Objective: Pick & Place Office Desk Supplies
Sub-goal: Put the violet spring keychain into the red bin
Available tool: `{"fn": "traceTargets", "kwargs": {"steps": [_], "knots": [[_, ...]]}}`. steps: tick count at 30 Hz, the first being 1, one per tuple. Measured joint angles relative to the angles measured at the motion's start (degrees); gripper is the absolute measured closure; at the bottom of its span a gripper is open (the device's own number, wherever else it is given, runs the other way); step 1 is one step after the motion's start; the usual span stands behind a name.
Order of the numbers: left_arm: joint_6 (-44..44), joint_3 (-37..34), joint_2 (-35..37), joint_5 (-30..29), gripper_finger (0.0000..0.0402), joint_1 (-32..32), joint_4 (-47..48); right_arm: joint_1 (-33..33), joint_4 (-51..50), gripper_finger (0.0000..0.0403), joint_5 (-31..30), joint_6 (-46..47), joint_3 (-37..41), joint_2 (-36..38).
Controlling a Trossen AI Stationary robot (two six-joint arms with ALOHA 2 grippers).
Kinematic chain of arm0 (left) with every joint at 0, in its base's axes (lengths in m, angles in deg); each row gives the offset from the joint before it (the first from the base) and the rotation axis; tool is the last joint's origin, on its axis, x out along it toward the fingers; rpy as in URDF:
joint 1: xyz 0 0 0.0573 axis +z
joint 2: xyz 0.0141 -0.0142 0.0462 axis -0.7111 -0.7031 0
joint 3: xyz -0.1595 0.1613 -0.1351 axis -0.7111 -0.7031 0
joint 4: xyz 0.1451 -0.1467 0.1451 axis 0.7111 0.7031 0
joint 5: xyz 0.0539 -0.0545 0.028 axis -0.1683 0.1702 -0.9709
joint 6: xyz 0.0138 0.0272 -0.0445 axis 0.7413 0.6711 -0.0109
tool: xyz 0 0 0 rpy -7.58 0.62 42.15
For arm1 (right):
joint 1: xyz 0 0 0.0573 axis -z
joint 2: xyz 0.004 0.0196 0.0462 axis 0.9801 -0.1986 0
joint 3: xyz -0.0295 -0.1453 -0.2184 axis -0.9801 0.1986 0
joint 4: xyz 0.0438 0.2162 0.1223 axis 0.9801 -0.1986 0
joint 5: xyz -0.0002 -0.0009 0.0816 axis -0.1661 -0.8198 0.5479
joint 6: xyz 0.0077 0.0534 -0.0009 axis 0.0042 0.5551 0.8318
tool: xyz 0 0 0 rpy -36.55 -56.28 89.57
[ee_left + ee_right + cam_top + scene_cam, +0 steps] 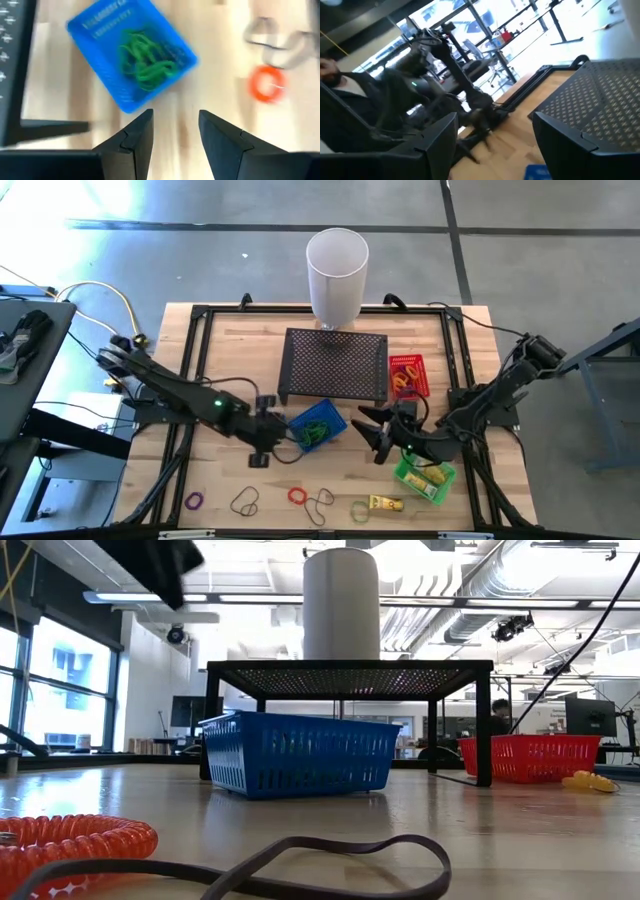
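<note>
The empty, parted left gripper (266, 442) should descend squarely over the red loop (297, 496).

I see a grey concrete floor (560, 240) around the wooden worktop (230, 345), tall windows (50, 690), and bright ceiling lights (420, 560).

low view: coiled orange band loop (75, 840) was cut off at the left edge | flat dark band loop (300, 865) ran out of the bottom edge | right wrist view: blue plastic basket (537, 172) showed only a corner, possibly blurred by motion
</note>
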Motion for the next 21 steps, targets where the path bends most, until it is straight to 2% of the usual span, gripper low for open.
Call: {"fn": "traceTargets", "kwargs": {"steps": [2, 7, 15, 19, 21], "knots": [[-0.28, 0.02, 2.55, 2.34, 0.0253, -0.52, 2.28, 0.67, -0.13, 0.0156, 0.28, -1.27, 0.00, 0.00], [-5.62, 0.02, 7.76, 2.78, 0.0253, -1.64, 11.57, 2.70, -0.95, 0.0156, 5.76, -3.21, 0.00, 0.02], [-24.16, 0.02, 10.05, 10.59, 0.0253, -5.69, 28.42, 5.70, -1.11, 0.0156, 18.71, -4.87, 0.00, 0.02], [-32.90, 0.02, 10.03, 16.43, 0.0253, -10.14, 29.89, 6.59, -1.20, 0.0156, 22.89, -4.87, 0.00, 0.02], [-37.16, 0.02, 10.03, 17.43, 0.0253, -13.07, 29.85, 6.87, -1.14, 0.0156, 24.24, -4.85, 0.00, 0.02]]}}
